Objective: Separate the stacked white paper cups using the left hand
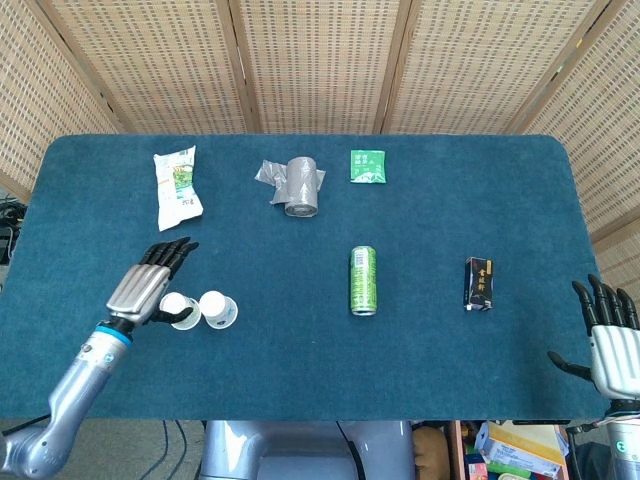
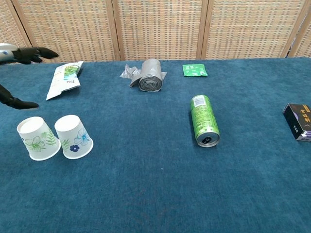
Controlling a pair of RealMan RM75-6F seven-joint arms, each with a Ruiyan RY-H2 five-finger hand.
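Two white paper cups stand upside down, side by side and touching, near the front left of the blue tabletop [image 1: 300, 360]. The leaf-print cup [image 2: 37, 139] is on the outside; the blue-flower cup [image 2: 74, 137] is just beside it toward the middle. With both mouths down on the cloth, I cannot tell whether anything is inside either one.

Left hand [image 1: 145, 283] hovers above and slightly left of the cups, fingers [image 2: 36, 53] spread wide and holding nothing. From the chest view it is clear of both cups.

Right hand [image 1: 608, 335] sits off the front right corner of the tabletop, fingers apart and upright, holding nothing.

Other items:
- Green drink can [image 1: 362, 280] lies on its side near the centre.
- Small black carton [image 1: 479, 284] lies to the right of the can, well apart from it.
- Grey roll of bags [image 1: 297, 184] is at the back centre, with a green sachet [image 1: 367, 165] near it.
- White snack packet [image 1: 177, 184] lies at the back left, well behind the cups.
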